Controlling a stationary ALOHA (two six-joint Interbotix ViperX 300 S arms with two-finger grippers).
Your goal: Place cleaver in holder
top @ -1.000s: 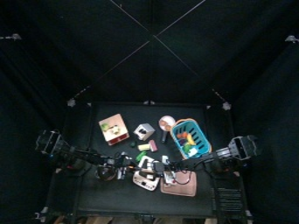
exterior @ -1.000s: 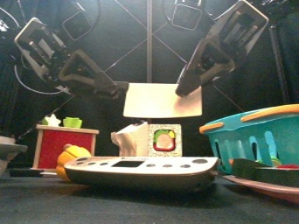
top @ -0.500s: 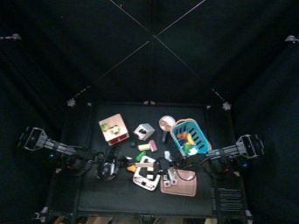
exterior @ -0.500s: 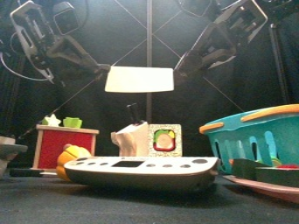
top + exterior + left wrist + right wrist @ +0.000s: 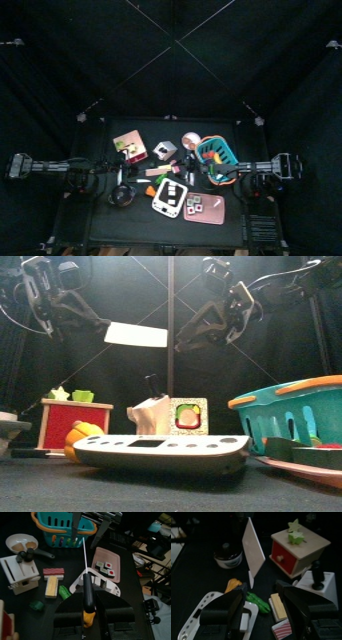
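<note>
— Where's the cleaver [image 5: 138,334]?
— Up in the air, handle pinched in the left pincer [image 5: 87,614], blade reaching forward from it, high over the worktop [image 5: 100,150].
— And the holder [image 5: 151,416]?
— Standing on the worktop, well below that pincer.
— Right pincer [image 5: 261,607]?
— Spread, empty, just beside the blade.

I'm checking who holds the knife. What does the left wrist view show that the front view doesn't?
Only the left wrist view shows the cleaver's black handle clamped in the left gripper, plus the pink tray below. The front view shows the open right gripper apart from the blade, and the red wooden box. Both show the white cleaver blade and the white knife holder.
</note>
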